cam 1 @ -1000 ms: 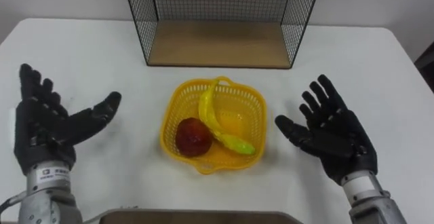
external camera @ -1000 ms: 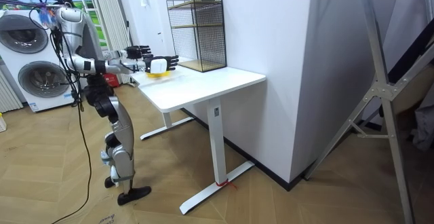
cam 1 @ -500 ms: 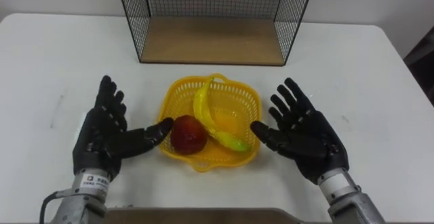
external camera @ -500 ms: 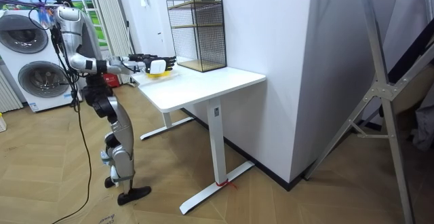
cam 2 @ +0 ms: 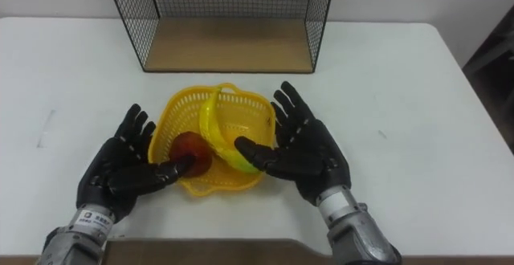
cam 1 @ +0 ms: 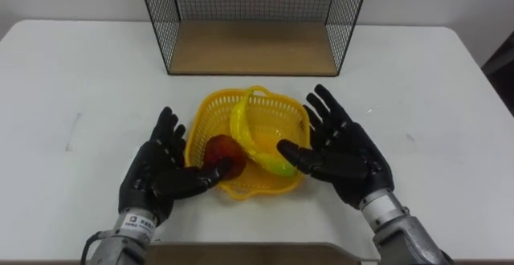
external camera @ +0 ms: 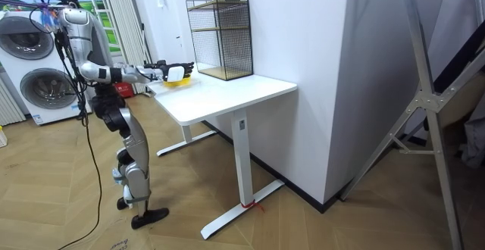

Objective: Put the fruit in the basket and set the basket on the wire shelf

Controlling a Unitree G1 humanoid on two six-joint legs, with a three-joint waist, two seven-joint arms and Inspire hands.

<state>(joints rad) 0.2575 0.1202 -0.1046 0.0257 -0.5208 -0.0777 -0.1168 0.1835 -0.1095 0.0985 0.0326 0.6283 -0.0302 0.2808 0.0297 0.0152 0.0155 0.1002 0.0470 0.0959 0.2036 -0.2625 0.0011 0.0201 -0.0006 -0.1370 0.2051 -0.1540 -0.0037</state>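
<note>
The basket [cam 1: 210,114] is yellow plastic moulded in an open lattice, slightly glossy, and the apple [cam 1: 221,151] and banana [cam 1: 245,132] in it have smooth skins. The wire shelf [cam 1: 345,16] is thin black metal mesh over a matt wooden board [cam 1: 249,56], on a smooth white table [cam 1: 80,80]. The left robot hand [cam 1: 161,173] and right robot hand [cam 1: 345,156] look like matt black plastic, with grey metal at the wrists.

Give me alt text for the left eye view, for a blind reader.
The robot's open black left hand and right hand flank a yellow plastic basket holding a red apple and yellow banana on a white table; a black wire shelf stands behind.
</note>
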